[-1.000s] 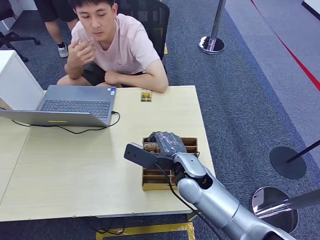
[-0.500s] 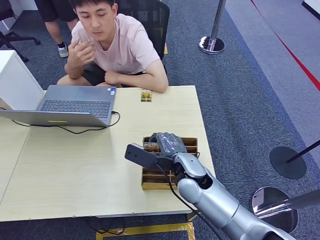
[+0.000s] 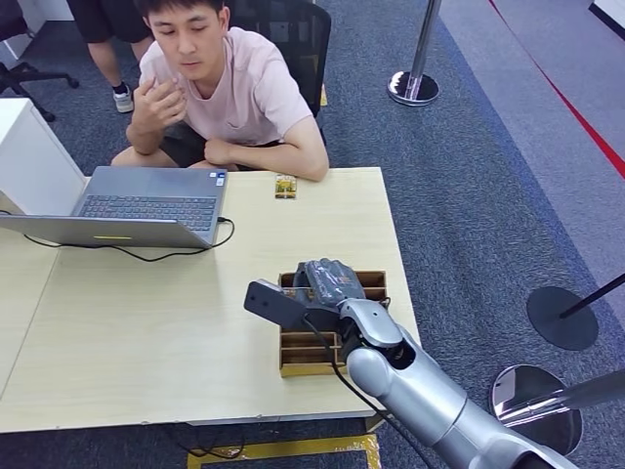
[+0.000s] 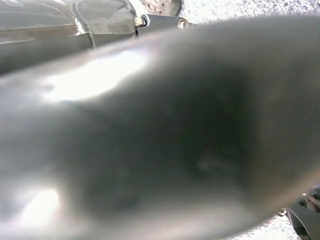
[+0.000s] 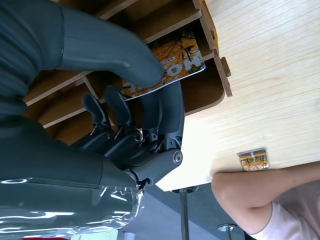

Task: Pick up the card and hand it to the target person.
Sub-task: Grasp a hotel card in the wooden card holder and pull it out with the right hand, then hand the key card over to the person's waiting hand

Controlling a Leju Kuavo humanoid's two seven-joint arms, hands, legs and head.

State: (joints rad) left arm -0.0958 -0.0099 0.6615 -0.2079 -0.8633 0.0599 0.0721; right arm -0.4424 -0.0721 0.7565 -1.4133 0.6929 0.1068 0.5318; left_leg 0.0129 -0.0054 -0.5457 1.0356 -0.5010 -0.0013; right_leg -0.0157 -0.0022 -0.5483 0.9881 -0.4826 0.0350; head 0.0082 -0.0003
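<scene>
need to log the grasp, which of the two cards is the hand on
The card in the wooden organizer, pinched by the right hand. The other card lies flat and untouched on the table by the person's forearm.

Orange-and-yellow patterned card [image 5: 177, 62] in a brown wooden slotted box [image 3: 372, 283], dark grey hand [image 5: 124, 115] on it. Pale wood-grain table [image 3: 147, 322], silver laptop [image 3: 147, 200], and at twelve o'clock a person in a pink shirt [image 3: 258, 93].

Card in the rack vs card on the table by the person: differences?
The card in the rack sits in a wooden slot under the right hand's thumb and fingers; the card on the table lies flat and untouched, near the person's forearm. Both have similar orange-yellow printed faces.
</scene>
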